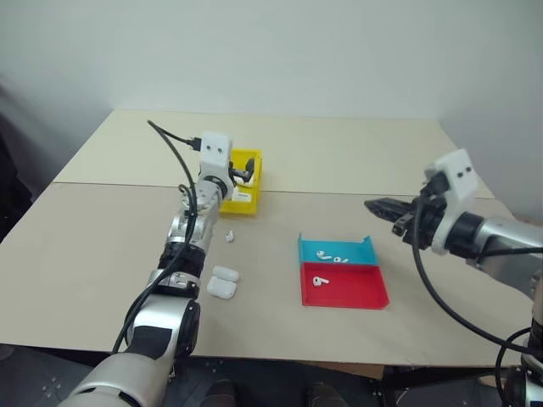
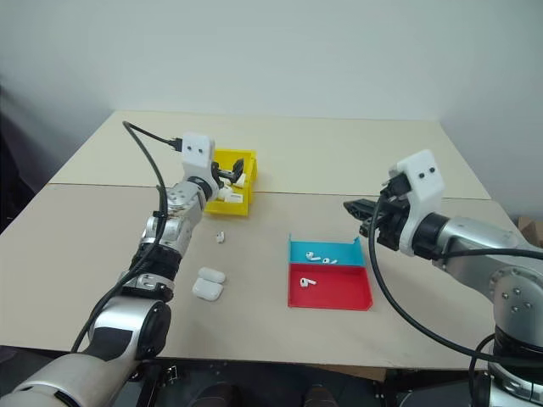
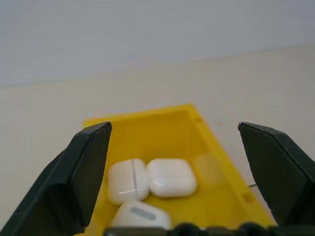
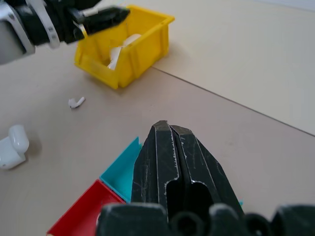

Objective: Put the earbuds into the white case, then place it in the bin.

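Note:
The yellow bin (image 1: 254,159) stands on the table's far left half. Three white cases (image 3: 171,177) lie inside it. My left gripper (image 1: 246,174) hovers just over the bin, open wide, with nothing between its fingers (image 3: 88,162). One more white case lies open on the table nearer to me. One earbud (image 1: 229,236) lies loose between it and the bin. Other earbuds rest in the teal tray (image 1: 359,251) and one in the red tray (image 1: 361,292). My right gripper (image 1: 373,204) hangs shut and empty above the table, right of the trays.
The teal and red trays sit one behind the other at centre right. A black cable (image 1: 182,170) loops along my left arm. A seam (image 1: 102,184) crosses the table behind the trays, at the level of the bin.

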